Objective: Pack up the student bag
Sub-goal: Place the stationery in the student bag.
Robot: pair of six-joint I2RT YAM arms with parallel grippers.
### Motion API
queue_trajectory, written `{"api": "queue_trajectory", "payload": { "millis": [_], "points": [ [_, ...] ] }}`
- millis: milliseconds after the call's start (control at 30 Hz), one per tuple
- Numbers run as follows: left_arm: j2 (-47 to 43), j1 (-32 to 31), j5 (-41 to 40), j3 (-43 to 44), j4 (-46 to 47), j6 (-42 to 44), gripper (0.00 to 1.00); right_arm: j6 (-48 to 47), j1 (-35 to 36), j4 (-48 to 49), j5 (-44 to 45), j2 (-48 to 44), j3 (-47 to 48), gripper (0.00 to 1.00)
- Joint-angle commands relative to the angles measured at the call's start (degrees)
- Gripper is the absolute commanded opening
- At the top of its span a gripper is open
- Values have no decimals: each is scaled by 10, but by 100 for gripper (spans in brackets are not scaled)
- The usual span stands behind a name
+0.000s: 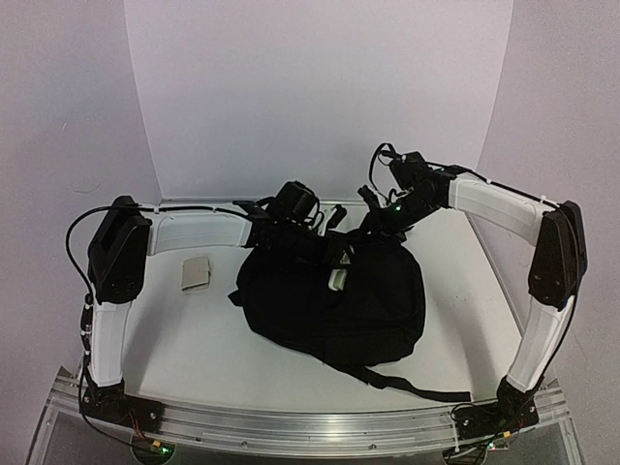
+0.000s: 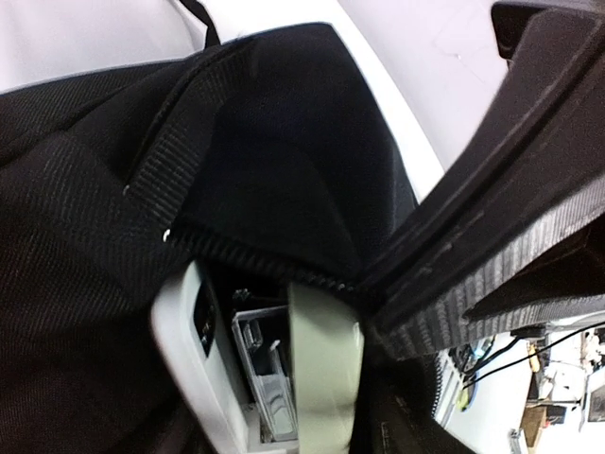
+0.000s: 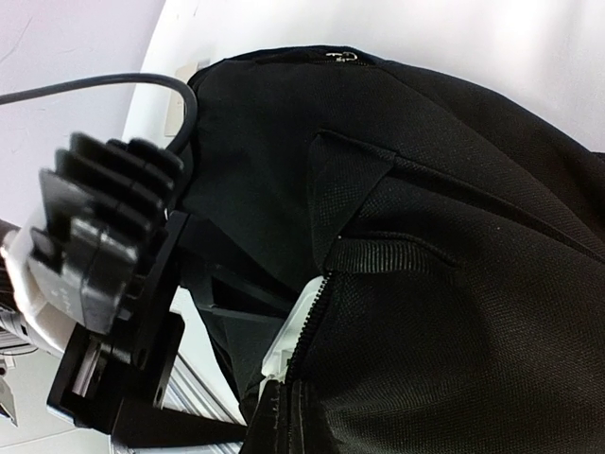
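- While the student bag point(image 1: 339, 310) slumps at the middle of the table point(image 1: 184, 339), I judge it soft, floppy and light; the zip rim offers the firmest hold.
- My left gripper point(image 1: 322, 247) is at its mouth, and it stands a little over half open; my right gripper point(image 1: 376, 218) is closed at the top edge.
- My left wrist view shows a pale object point(image 2: 321, 378) inside the mouth close up; only the overhead view shows my 2 arms and the trailing strap point(image 1: 417, 387).

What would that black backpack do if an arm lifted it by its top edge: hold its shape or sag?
Probably sag: the backpack lies slumped, its woven fabric folding at the opening. Its loose strap would likely trail along the table. The pale item in its mouth might slide out if it tips.
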Motion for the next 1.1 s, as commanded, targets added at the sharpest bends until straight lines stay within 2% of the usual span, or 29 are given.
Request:
{"api": "queue_trajectory", "payload": {
  "millis": [0, 200, 433, 567, 733, 800, 933, 1067],
  "points": [
    [0, -8, 4, 26, 46, -5, 67, 11, -10, -5, -21, -27, 3, 0],
    [-35, -8, -13, -29, 76, -27, 65, 9, -20, -5, -18, -27, -3, 0],
    [-63, -8, -9, -73, 81, -46, 53, 11, -23, -6, -25, -29, -3, 0],
    [-41, -8, -1, -45, 83, -49, 43, 15, -23, -4, -35, -35, -15, 0],
    [3, -8, 21, 26, 79, -51, 39, 18, -23, -4, -35, -38, -21, 0],
    [13, -8, 21, 43, 79, -53, 40, 19, -23, -5, -35, -39, -19, 0],
    [18, -8, 8, 53, 54, -56, 58, 19, -22, -7, -36, -41, -16, 0],
    [-9, -8, 2, 12, 55, -69, 59, 18, -24, -10, -33, -45, -16, 0]
  ]
}}
